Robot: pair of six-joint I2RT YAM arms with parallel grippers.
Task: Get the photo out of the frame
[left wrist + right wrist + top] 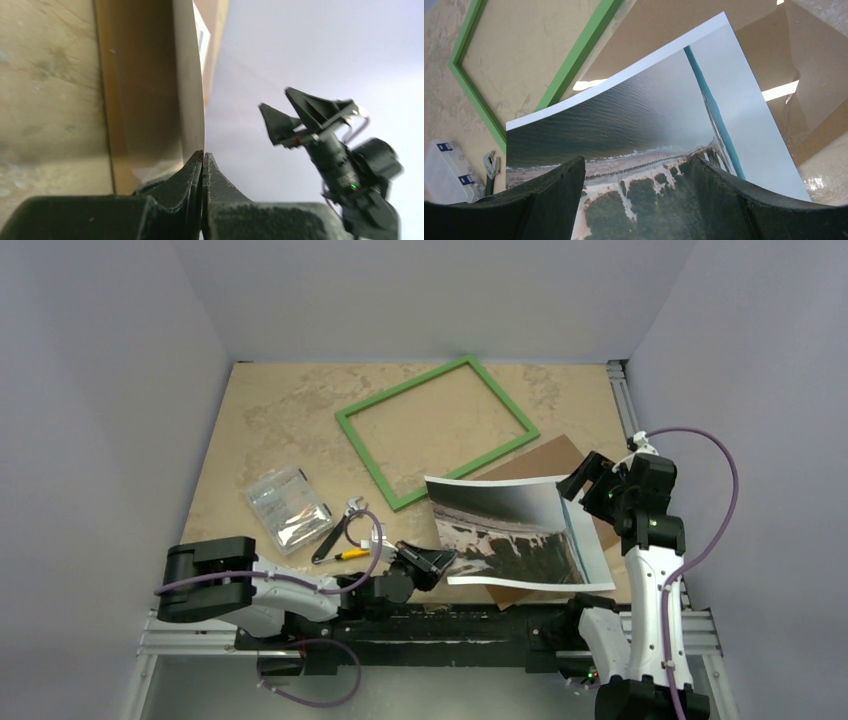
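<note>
The photo, a seashore print with a white border, lies bowed over the brown backing board at the front right, its left edge raised. My left gripper is shut on that left edge; in the left wrist view the jaws pinch the thin sheet, seen edge-on from below. My right gripper is open and empty above the photo's right side; its wrist view looks down on the photo. The green frame lies empty on the table behind the photo and also shows in the right wrist view.
A clear plastic packet, an adjustable wrench and a small yellow-tipped tool lie left of the photo, near my left arm. The backing board sticks out past the photo's far edge. Grey walls enclose the table on three sides.
</note>
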